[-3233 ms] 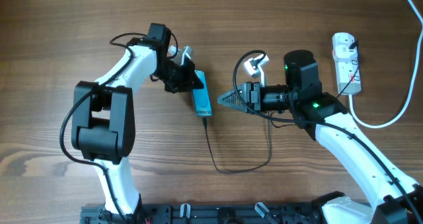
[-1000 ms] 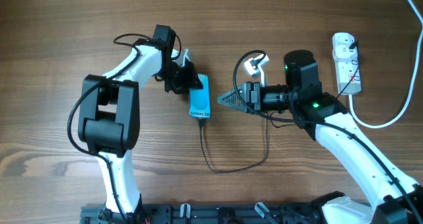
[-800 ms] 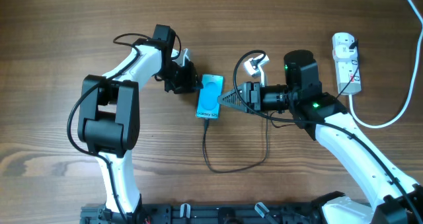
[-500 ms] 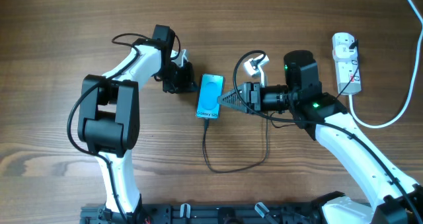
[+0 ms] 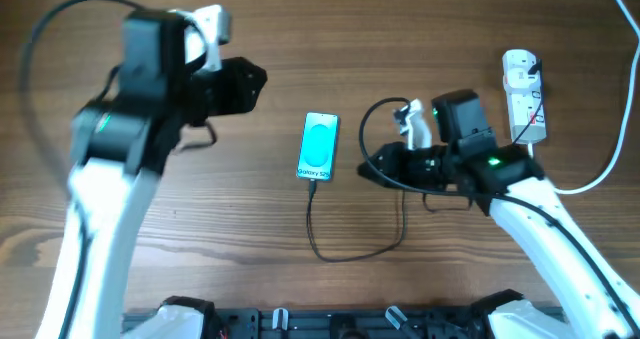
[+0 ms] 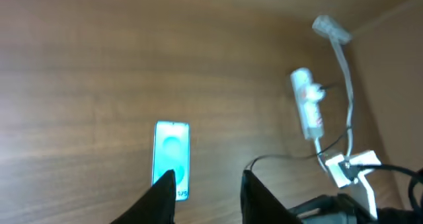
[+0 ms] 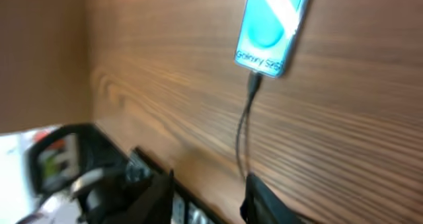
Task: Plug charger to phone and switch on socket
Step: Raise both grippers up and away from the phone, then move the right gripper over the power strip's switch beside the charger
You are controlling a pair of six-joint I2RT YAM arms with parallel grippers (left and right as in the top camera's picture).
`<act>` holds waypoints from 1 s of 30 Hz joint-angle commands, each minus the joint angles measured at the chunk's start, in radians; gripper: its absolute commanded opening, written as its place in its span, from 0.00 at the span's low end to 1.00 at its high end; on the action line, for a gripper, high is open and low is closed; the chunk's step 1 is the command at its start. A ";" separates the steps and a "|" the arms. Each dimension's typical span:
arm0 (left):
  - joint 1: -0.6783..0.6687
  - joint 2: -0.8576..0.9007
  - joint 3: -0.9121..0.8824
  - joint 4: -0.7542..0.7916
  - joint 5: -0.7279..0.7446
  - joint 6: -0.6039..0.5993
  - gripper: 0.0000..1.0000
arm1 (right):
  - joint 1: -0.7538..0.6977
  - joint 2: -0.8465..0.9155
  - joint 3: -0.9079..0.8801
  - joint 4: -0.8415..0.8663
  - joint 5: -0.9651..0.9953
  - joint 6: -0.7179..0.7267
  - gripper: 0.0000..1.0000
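The phone (image 5: 318, 147) lies flat mid-table with its teal screen up. It also shows in the left wrist view (image 6: 171, 151) and the right wrist view (image 7: 271, 26). The charger cable (image 5: 345, 251) loops from the phone's bottom edge, where its connector tip (image 7: 254, 82) sits against the port. The socket (image 5: 524, 94) lies at the far right with a black plug in it, and shows in the left wrist view (image 6: 308, 112). My left gripper (image 5: 250, 84) (image 6: 208, 184) is open, empty and raised left of the phone. My right gripper (image 5: 372, 167) (image 7: 208, 187) is open and empty, right of the phone.
A thick white cord (image 5: 600, 174) trails from the socket along the right edge and off the top corner. The black cable slack (image 5: 405, 214) lies under my right arm. A dark rail (image 5: 330, 324) runs along the table's front edge.
My left gripper let go of the phone, which now lies flat further right, and the arm rose and pulled back left. My right gripper backed away to the right.
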 commanded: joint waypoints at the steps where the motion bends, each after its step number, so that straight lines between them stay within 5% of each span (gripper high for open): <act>1: 0.004 -0.134 -0.009 -0.014 -0.079 0.000 0.37 | -0.001 -0.067 0.237 -0.165 0.342 -0.084 0.31; 9: 0.004 -0.204 -0.009 -0.114 -0.081 0.000 0.63 | -0.212 -0.069 0.618 -0.422 0.634 -0.136 0.31; 13: 0.004 -0.179 -0.010 -0.161 -0.080 0.000 0.98 | -0.528 -0.061 0.655 -0.390 0.531 -0.213 0.31; 21: 0.004 -0.143 -0.010 -0.178 -0.080 0.000 1.00 | -0.963 0.189 0.655 -0.307 0.236 -0.287 0.27; 23: 0.004 -0.138 -0.010 -0.178 -0.080 0.000 1.00 | -0.990 0.287 0.655 -0.274 0.236 -0.285 0.27; 26: 0.004 -0.138 -0.010 -0.178 -0.080 0.000 1.00 | -0.995 0.406 0.655 -0.224 0.225 -0.246 0.05; 30: 0.004 -0.138 -0.010 -0.178 -0.081 0.000 1.00 | -0.995 0.534 0.655 -0.150 0.127 -0.218 0.05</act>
